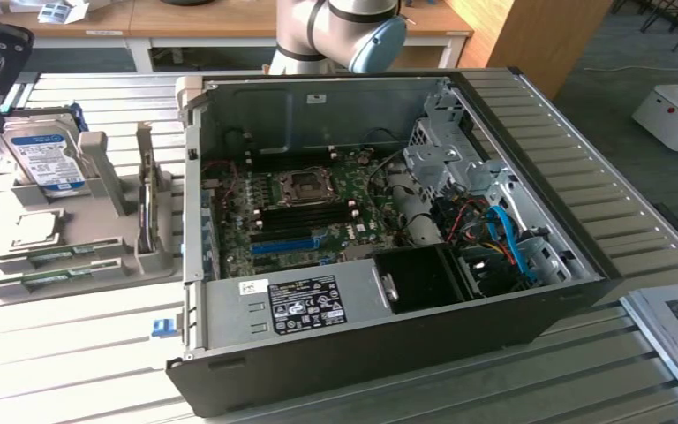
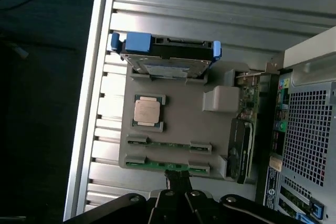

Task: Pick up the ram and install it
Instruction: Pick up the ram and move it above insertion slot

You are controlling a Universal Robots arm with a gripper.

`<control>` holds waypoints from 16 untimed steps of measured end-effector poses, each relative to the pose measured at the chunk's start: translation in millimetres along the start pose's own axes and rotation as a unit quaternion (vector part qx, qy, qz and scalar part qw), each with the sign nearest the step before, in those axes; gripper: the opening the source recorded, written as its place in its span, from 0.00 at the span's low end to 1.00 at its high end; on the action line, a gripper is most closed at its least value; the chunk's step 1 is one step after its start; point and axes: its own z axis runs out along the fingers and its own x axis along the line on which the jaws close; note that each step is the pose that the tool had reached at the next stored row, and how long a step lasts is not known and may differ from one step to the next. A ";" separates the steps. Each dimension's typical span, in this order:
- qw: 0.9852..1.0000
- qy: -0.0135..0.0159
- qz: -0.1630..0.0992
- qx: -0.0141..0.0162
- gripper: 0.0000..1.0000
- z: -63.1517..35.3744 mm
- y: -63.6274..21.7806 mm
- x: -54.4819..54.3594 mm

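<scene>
**Jaws pressed together above a tray of computer parts**

Jaws are pressed together with nothing between them, hanging over a grey parts tray (image 2: pixel 178 92). In the wrist view their dark tips overlap the edge of the ram (image 2: pixel 155 164), but whether they touch it cannot be told. The ram is a thin green stick standing on edge in the tray slot farthest from the hard drive (image 2: pixel 165 64). A second ram stick (image 2: pixel 168 144) lies just beside it. Between the two sticks and the drive rests a square processor chip (image 2: pixel 147 111). An expansion card (image 2: pixel 241 153) stands on edge along the tray side nearest the computer case (image 2: pixel 310 124).

In the exterior view the tray sits on a slatted metal worktop (image 1: pixel 68 353) at about nine o'clock. The ram (image 1: pixel 63 275) is toward eight o'clock, and the hard drive (image 1: pixel 47 155) stands upright near ten. The open computer case (image 1: pixel 410 353) lies at the centre with its motherboard (image 1: pixel 304 199) exposed. A blue slot (image 1: pixel 282 246) is on that board. The robot arm (image 1: pixel 339 35) rises at twelve o'clock.
</scene>
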 end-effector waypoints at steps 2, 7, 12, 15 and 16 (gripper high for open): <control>1.000 0.001 -0.015 0.000 0.10 0.0 0.0 0.0; 0.999 0.002 -0.051 0.002 0.10 0.1 0.0 0.0; 0.996 0.003 -0.085 0.003 0.10 0.1 0.0 0.0; 0.994 0.004 -0.106 0.003 0.10 0.2 0.0 0.0; 0.994 0.005 -0.114 0.004 0.10 0.2 0.0 0.0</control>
